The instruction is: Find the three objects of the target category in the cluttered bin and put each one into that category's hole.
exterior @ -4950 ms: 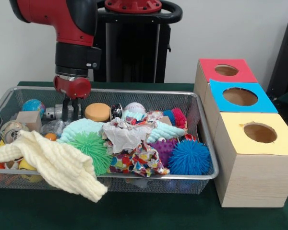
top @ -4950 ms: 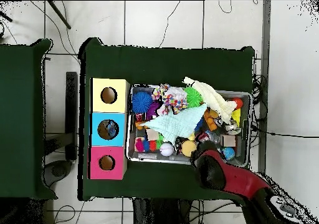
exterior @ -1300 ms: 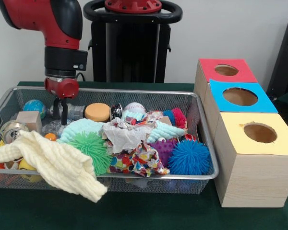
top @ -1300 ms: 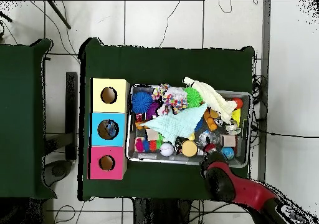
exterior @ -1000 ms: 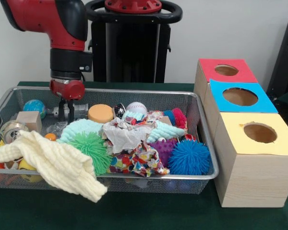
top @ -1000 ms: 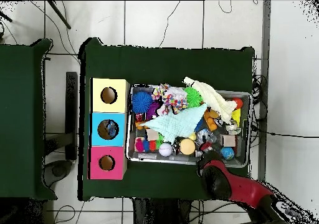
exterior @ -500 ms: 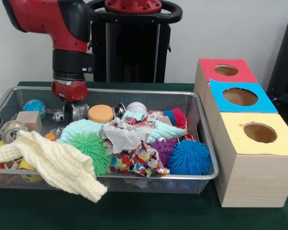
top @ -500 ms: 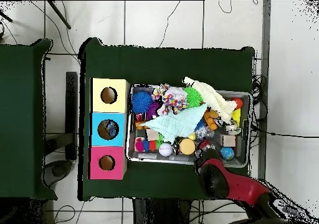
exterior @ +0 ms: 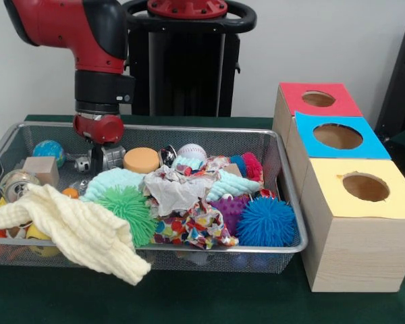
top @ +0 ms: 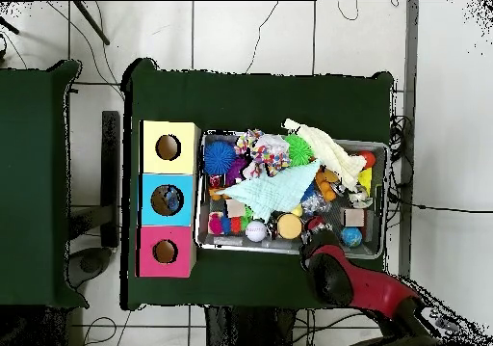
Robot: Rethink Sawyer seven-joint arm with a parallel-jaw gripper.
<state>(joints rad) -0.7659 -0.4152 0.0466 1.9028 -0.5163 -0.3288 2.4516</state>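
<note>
The wire bin (exterior: 291, 202) is still lying full: cream cloth (exterior: 74, 229), green spiky ball (exterior: 127, 209), orange disc (exterior: 141, 159), blue spiky ball (exterior: 266, 221). The target category is not identifiable, and nothing is seen entering a hole. The gripper (exterior: 98, 158) is reaching down at the bin's far side beside a metal cylinder (exterior: 111, 156); its fingers are closing. Compared with five seconds earlier, the disc is sitting slightly rightward. The red box (exterior: 317, 99), blue box (exterior: 337, 138) and yellow box (exterior: 361, 196) are standing right of the bin, and something is already lying in the blue one.
</note>
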